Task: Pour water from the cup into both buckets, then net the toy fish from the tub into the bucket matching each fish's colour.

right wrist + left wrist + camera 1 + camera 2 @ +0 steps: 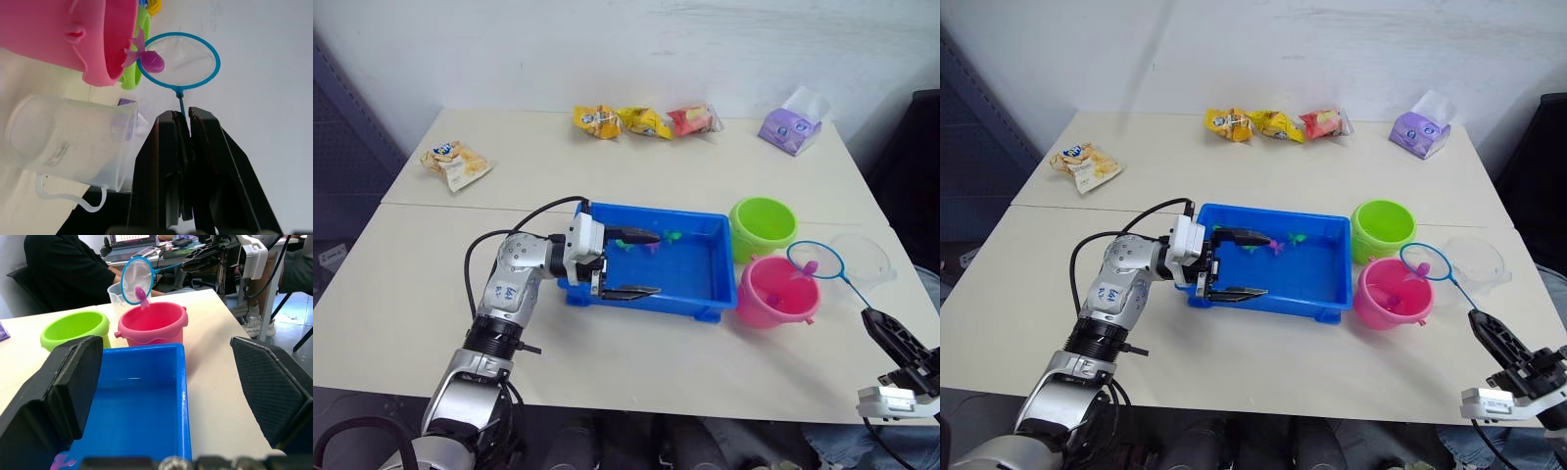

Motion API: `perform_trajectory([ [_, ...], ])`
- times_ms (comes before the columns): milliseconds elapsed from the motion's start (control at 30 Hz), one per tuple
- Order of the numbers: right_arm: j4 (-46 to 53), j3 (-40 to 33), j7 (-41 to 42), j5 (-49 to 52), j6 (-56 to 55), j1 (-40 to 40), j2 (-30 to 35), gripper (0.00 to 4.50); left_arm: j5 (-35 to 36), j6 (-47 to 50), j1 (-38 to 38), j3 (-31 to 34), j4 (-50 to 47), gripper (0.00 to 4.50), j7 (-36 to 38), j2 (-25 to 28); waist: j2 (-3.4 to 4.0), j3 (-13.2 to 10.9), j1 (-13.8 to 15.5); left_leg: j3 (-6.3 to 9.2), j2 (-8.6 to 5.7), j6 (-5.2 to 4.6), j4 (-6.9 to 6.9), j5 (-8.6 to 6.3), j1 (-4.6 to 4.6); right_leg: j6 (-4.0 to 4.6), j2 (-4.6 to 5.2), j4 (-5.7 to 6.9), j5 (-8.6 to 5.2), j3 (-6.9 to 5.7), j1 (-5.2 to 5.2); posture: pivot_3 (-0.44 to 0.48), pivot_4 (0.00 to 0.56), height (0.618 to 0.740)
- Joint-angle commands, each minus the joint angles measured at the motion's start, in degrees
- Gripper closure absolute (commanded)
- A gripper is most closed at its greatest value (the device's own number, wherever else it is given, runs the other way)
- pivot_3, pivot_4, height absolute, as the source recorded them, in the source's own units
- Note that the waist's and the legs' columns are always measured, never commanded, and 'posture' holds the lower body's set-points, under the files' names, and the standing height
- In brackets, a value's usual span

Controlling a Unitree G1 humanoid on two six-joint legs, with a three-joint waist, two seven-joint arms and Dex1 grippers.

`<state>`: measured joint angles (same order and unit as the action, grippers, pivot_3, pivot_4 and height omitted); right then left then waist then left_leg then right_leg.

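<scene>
Right gripper (182, 128), fingers clamped on the thin blue handle, holds the blue-rimmed round net (179, 61) with a magenta plastic fish (151, 61) at the pink plastic bucket (775, 291) rim. Tip gently inward. Left gripper (631, 264), fingers wide, hovers over the blue rectangular tub (690, 279).

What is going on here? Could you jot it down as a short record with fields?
right gripper: shut on the net handle
net: over the pink bucket, a pink fish at its rim
left gripper: open, over the blue tub's left end
tub: green and pink fish along its far side
green bucket: beside the pink bucket
cup: right of the buckets
</scene>
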<state>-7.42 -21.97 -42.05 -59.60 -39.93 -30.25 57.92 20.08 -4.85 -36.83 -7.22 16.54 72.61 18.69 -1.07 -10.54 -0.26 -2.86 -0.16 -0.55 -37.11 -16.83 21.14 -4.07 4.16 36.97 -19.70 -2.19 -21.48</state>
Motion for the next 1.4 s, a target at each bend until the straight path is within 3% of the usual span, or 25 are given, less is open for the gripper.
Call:
perform_trajectory([
  [33, -0.30, 0.35, -0.69, 0.82, 0.93, 1.35, 1.06, 4.50, 0.30, -0.94, -0.86, 0.66, -0.60, 0.01, -0.38, -0.29, 0.00, 0.00, -0.01, 0.00, 0.00, 0.00, 0.00, 0.00, 0.00, 0.00, 0.00, 0.00, 0.00, 0.00, 0.00, 0.000, 0.150, 0.740],
  [300, -3.34, 3.92, -1.47, 0.02, 1.40, 4.30, 2.22, 4.50, 0.27, -1.12, -1.02, 0.72, -0.66, 0.01, -0.79, -0.27, 0.00, 0.00, 0.07, 0.01, 0.00, 0.00, 0.00, 0.00, 0.01, 0.00, 0.00, 0.00, 0.00, -0.01, 0.00, 0.000, 0.150, 0.740],
  [500, 1.81, -1.93, -2.15, 1.91, 1.03, 1.01, 2.43, 4.50, 0.34, -1.08, -1.27, 1.11, -0.85, 0.01, -1.01, 0.15, 0.01, 0.00, -0.01, 0.00, 0.00, 0.00, 0.01, 0.00, 0.01, 0.00, 0.00, 0.00, 0.00, -0.01, -0.01, 0.000, 0.150, 0.740],
  [633, -6.95, 9.56, -1.04, -1.02, -0.86, 3.34, 1.10, 4.50, 0.25, -1.28, -1.06, 0.87, -0.38, 0.01, -0.82, 0.00, -0.17, 0.02, -0.07, 0.00, 0.02, 0.00, -0.01, 0.00, -0.04, 0.00, -0.02, 0.00, 0.00, -0.01, 0.03, 0.000, 0.150, 0.740],
  [767, 1.82, 0.68, -3.64, 1.25, 1.21, -1.98, 1.29, 4.50, 0.42, -1.28, -1.14, 1.21, -0.33, 0.01, -0.92, 0.21, 0.34, 0.05, 0.43, 0.03, -0.04, 0.00, 0.04, 0.00, 0.11, 0.01, 0.02, 0.00, -0.05, -0.02, -0.09, 0.000, 0.150, 0.740],
  [867, 4.52, -4.99, -2.61, 3.35, 1.87, -4.49, 0.44, 4.50, 0.27, -1.41, -0.98, 0.94, -0.18, 0.01, -0.98, -0.28, 0.20, 0.04, -0.10, -0.05, -0.04, -0.02, 0.00, -0.01, 0.01, -0.08, 0.04, 0.00, -0.02, 0.04, 0.00, 0.000, 0.150, 0.740],
  [1133, 6.01, -2.71, 0.58, 5.54, 0.55, -3.61, -2.37, 4.50, 0.29, -1.33, -0.90, 0.83, -0.25, 0.01, -1.00, -0.76, -0.06, 0.04, 0.08, -0.03, 0.00, 0.01, 0.02, -0.02, 0.00, -0.10, -0.02, -0.02, -0.01, 0.05, -0.01, 0.000, 0.150, 0.740],
  [1267, 10.73, -1.32, 14.08, 28.45, -7.30, -2.49, 0.80, 4.50, 1.37, 0.52, -0.29, 2.29, -1.26, 0.01, -1.12, 0.93, -0.06, 0.03, -0.32, -0.05, -0.01, -0.03, -0.02, -0.02, -0.03, -0.11, -0.01, 0.00, 0.00, 0.08, 0.02, 0.000, 0.150, 0.740],
  [1400, 20.35, 14.66, 38.68, 71.88, -6.22, 0.21, 9.25, 4.50, 5.58, 7.59, 1.42, 6.19, -4.93, 0.01, -2.35, 4.26, -0.21, -0.06, -1.86, -0.07, 0.04, -0.12, -0.04, -0.03, -0.08, -0.15, -0.03, 0.07, 0.02, 0.10, 0.07, 0.000, 0.150, 0.740],
])
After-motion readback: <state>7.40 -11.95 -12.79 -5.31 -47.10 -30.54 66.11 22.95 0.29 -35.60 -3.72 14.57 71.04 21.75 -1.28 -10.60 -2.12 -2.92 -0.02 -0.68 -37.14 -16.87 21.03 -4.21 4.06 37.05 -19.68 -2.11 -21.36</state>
